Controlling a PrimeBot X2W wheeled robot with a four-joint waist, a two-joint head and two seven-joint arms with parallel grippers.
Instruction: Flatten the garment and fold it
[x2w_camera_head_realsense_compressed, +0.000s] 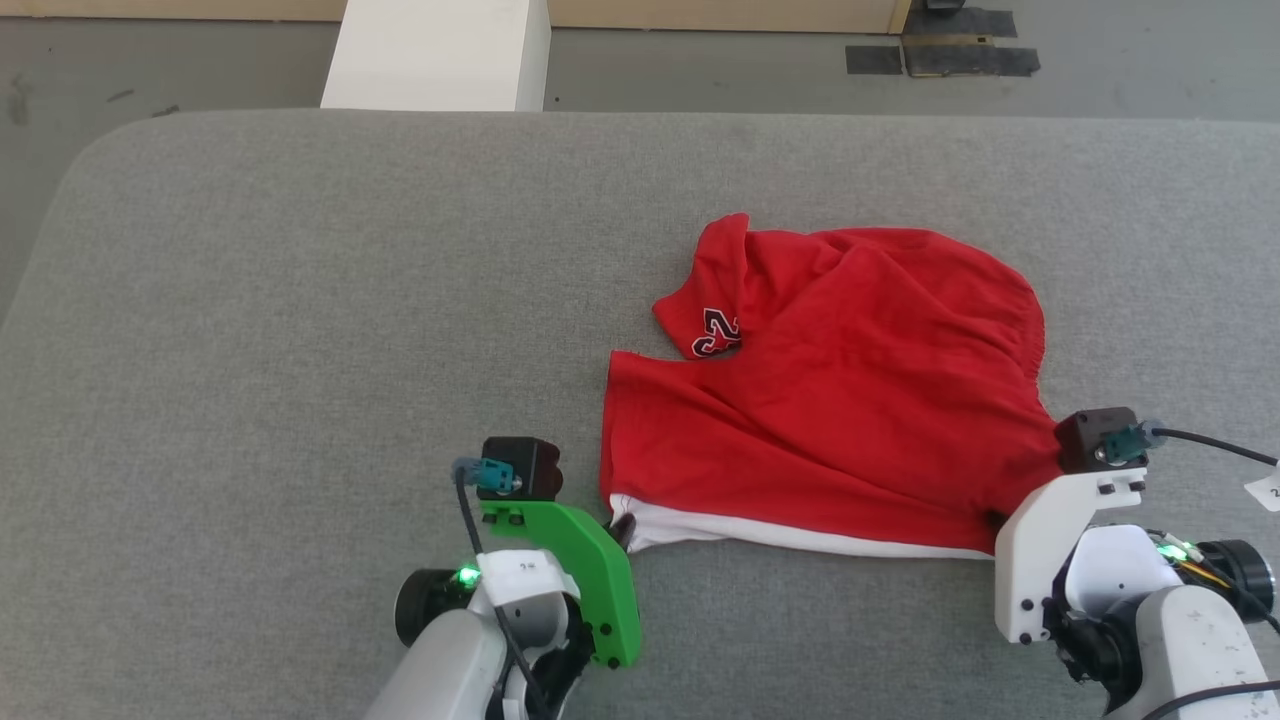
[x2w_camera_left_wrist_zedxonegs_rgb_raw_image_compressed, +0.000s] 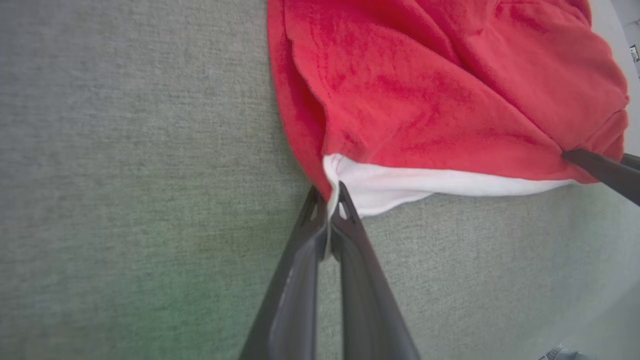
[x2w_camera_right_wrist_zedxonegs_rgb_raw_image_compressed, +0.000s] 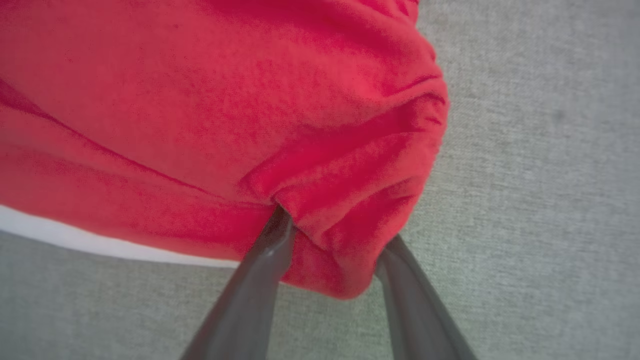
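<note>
Garment (x2w_camera_head_realsense_compressed: 830, 400) on surface (x2w_camera_head_realsense_compressed: 300, 300) — left hand (x2w_camera_left_wrist_zedxonegs_rgb_raw_image_compressed: 330, 192) pinches white hem corner, right hand (x2w_camera_right_wrist_zedxonegs_rgb_raw_image_compressed: 336, 227) straddles red fold, grip unclear — presumably to stretch flat.

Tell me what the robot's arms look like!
The left arm is pale grey with a bright green bracket, a black camera box and a black cable. The right arm has a white bracket instead. Both end in long dark jaws.

Head camera looks steeply down; both close wrist cameras share the hem of the garment (x2w_camera_head_realsense_compressed: 830, 400).
</note>
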